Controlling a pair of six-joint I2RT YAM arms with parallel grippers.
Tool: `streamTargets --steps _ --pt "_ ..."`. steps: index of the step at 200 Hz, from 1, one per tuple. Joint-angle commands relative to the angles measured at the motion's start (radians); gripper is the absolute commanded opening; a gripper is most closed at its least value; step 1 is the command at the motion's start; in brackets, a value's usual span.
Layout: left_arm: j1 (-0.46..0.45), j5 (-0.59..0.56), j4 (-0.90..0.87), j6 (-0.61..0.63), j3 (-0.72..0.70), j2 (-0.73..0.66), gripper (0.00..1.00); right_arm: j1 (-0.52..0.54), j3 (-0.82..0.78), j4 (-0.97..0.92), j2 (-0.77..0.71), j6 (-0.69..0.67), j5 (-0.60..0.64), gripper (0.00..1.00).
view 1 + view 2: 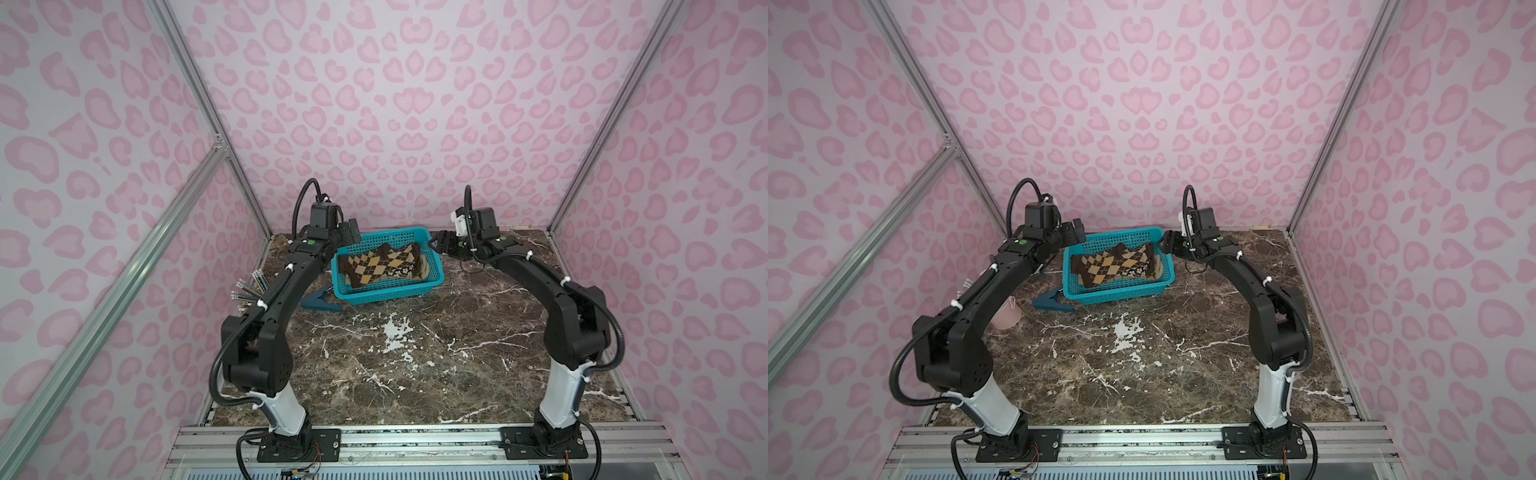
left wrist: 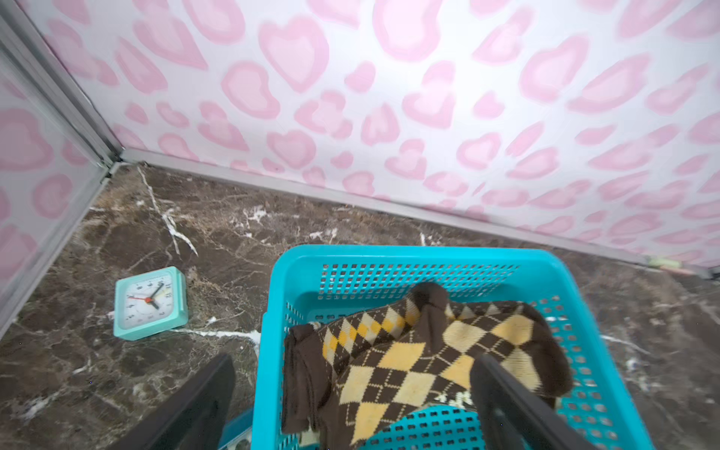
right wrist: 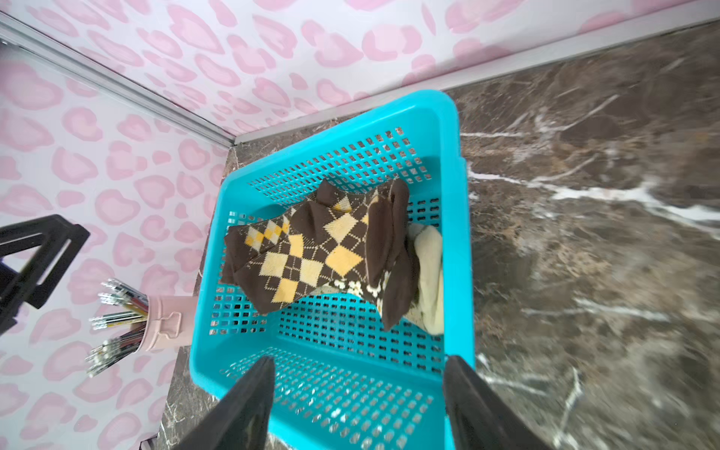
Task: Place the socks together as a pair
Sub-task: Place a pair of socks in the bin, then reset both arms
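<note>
Both pincers are being held open, with nothing being gripped. The left gripper point(image 1: 351, 233) is being held at the far left corner of the teal basket point(image 1: 390, 290), and the right gripper point(image 1: 438, 241) at its far right end. In the left wrist view one black finger point(image 2: 506, 393) is being shown over the socks and its partner outside the basket wall; whether cloth is being touched cannot be told.

Little writing is being offered: black numerals are being displayed round the white dial of a small mint-green clock point(image 2: 150, 304), too small for any but a "12" to be made out; the clock is being shown lying on the marble table point(image 1: 415, 365), left of the basket near the far wall.

All the socks are being contained in the perforated basket. Two brown-and-yellow argyle socks point(image 1: 374, 266) are being shown on top, one overlapping the other; beneath them a dark brown sock point(image 3: 362, 289) with cream flowers is being partly covered, and a cream sock point(image 3: 430, 272) is being pressed against the right end wall.

A pink cup point(image 3: 163, 327) at the left wall is being filled with a bundle of pens point(image 3: 117, 311); a dark blue object point(image 1: 320, 301) is being shown lying just beside the basket's near left corner.
</note>
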Motion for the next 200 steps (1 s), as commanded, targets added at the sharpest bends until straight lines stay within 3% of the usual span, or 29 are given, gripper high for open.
streamTargets --steps 1,22,26,35,60,80,109,138,150,181,200 --pt "0.003 0.008 0.107 -0.019 -0.149 -0.2 0.98 -0.013 -0.171 0.052 -0.218 -0.085 0.098 0.78" --pt "0.003 -0.031 0.258 -0.024 -0.426 -0.463 0.98 -0.026 -0.484 0.163 -0.487 -0.152 0.3 0.92" --pt "0.002 -0.052 0.281 -0.024 -0.474 -0.5 0.98 -0.03 -0.546 0.19 -0.531 -0.164 0.332 0.99" --pt "0.003 -0.094 0.312 -0.019 -0.555 -0.553 0.98 -0.052 -0.675 0.266 -0.632 -0.186 0.398 1.0" --pt "0.006 -0.243 0.356 0.044 -0.654 -0.537 0.98 -0.156 -0.958 0.466 -0.795 -0.211 0.516 1.0" --pt "0.01 -0.334 0.504 0.126 -0.727 -0.461 0.98 -0.181 -1.201 0.808 -0.846 -0.284 0.613 1.0" --pt "0.016 -0.306 0.826 0.187 -0.861 -0.391 0.98 -0.18 -1.442 1.35 -0.755 -0.42 0.621 1.0" --pt "0.016 -0.28 1.277 0.232 -1.073 -0.373 0.98 -0.18 -1.462 1.586 -0.547 -0.48 0.678 1.0" --pt "0.016 -0.251 1.309 0.25 -1.066 -0.351 0.98 -0.182 -1.483 1.736 -0.459 -0.499 0.691 1.0" --pt "0.033 -0.215 1.621 0.337 -1.114 -0.251 0.97 -0.238 -1.537 2.046 -0.235 -0.452 0.649 1.0" --pt "0.053 -0.098 1.576 0.31 -1.079 -0.213 0.98 -0.279 -1.52 1.869 -0.323 -0.404 0.588 1.0"
